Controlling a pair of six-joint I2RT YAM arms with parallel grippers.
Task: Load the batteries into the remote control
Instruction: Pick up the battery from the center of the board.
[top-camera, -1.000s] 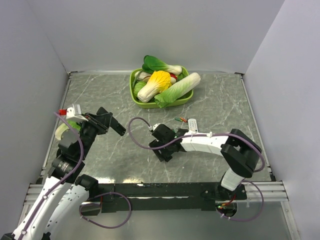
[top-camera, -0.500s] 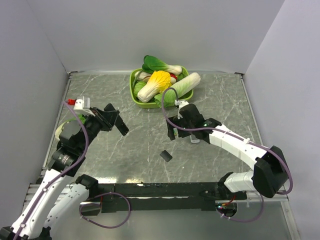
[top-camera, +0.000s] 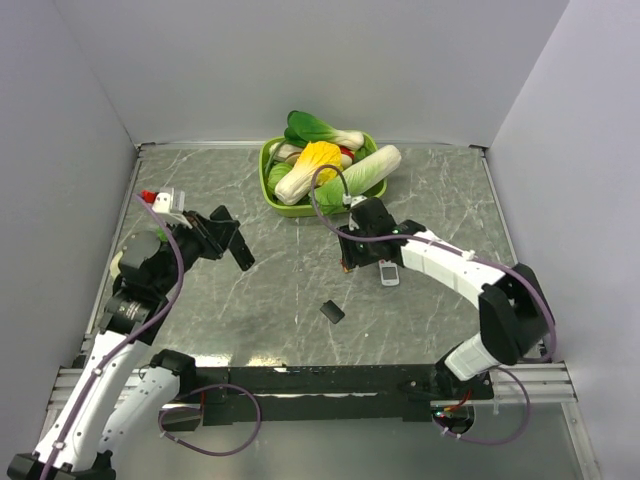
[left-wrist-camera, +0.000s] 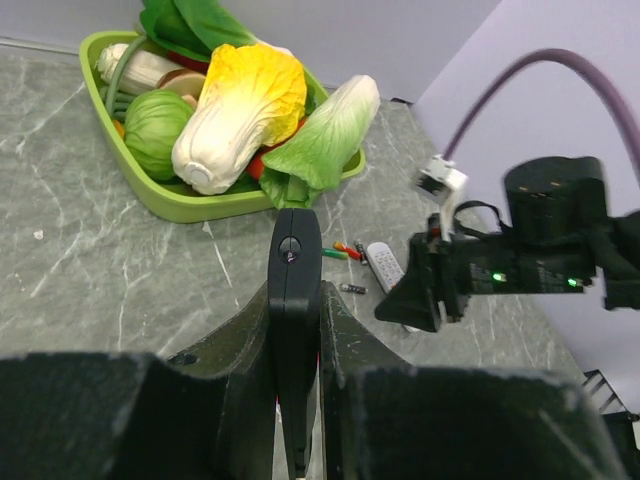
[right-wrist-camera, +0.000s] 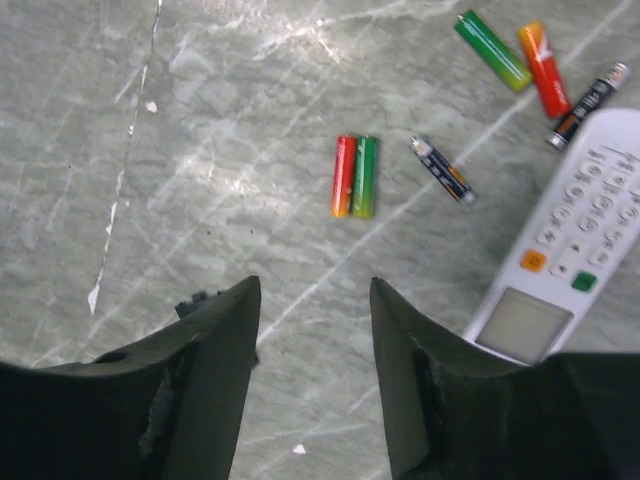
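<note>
First, from above: shows the left gripper (top-camera: 224, 240) clamped shut on the remote control (top-camera: 244, 262), a black bar lifted clear of the desk (top-camera: 270, 300). Shows the right gripper (top-camera: 350, 258) low over the marbled top, well apart from the left one. Has a white remote (top-camera: 389, 272) just beside it and a small black cover piece (top-camera: 332, 312) lying nearer the arm bases, between the two grippers. Puts a green basket (top-camera: 266, 190) of toy vegetables (top-camera: 320, 165) just beyond the right gripper.

Next, from the left wrist: finds the remote control pinched on edge between the left fingers (left-wrist-camera: 235, 360), reaching forward past their tips. Finds the batteries (left-wrist-camera: 336, 252), green and red, lying on the desk ahead of it, near the white remote and the right gripper's dark body.

Lastly, from the right wrist: gives the right gripper parted to a middling gap and holding nothing, with bare desk between the right fingers (right-wrist-camera: 215, 350). Places a red and green pair just ahead of the fingertips, side by side and touching. Further ahead and to the right, places a green one, an orange-red one and two thin dark ones, plus the white remote, buttons up.
</note>
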